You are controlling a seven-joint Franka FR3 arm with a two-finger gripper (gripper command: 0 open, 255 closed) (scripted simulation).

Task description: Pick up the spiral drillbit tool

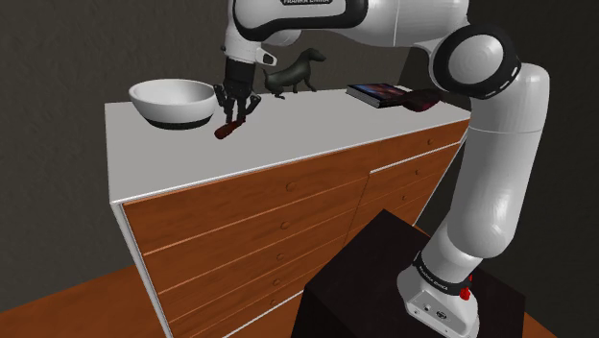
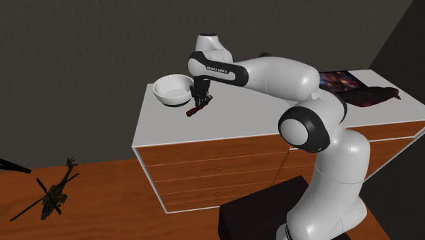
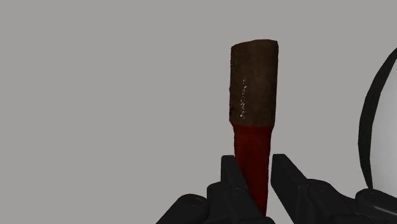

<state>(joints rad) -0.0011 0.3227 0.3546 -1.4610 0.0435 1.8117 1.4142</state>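
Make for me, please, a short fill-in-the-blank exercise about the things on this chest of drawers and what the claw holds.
1. The black claw is shut on the ____ shaft of the brown-tipped drillbit tool.
2. The colour of the round bowl beside the claw is ____.
3. The dark figurine on the grey-topped wooden dresser has the shape of a ____.

Missing words: red; white; dog.

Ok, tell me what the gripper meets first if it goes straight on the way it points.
The gripper points down at the grey dresser top, shut on the red-and-brown drillbit tool. Going straight on, the tool's brown end would likely press the top first; the gap is unclear.
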